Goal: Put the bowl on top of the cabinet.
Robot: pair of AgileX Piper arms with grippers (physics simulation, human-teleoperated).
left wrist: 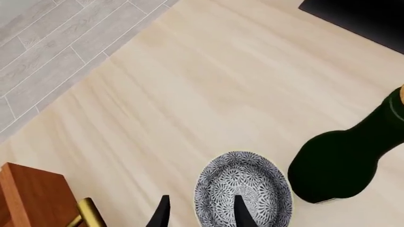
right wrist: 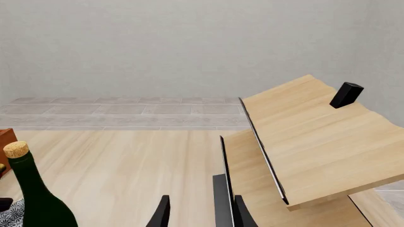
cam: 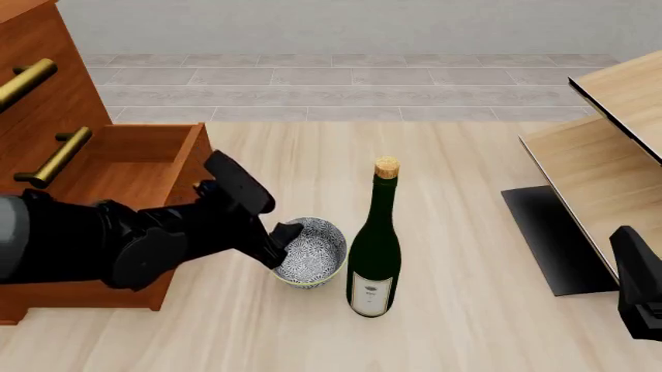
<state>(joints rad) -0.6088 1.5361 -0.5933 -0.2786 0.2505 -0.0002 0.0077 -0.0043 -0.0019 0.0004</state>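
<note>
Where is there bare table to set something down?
Bare wood lies between the wine bottle and the pale shelf unit, also beyond the bottle. It's crowded where the left claw, bowl and cabinet meet.

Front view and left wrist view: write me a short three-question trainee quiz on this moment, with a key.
1. True or false: the bowl stands on top of the cabinet.
2. Which stands nearest the bowl: A the wine bottle, B the pale shelf unit, C the right gripper?
3. Fill in: one finger of the left gripper is inside the bowl, the other ____ its rim.

Key: 1 false, it is on the table; 2 A; 3 outside.
</note>
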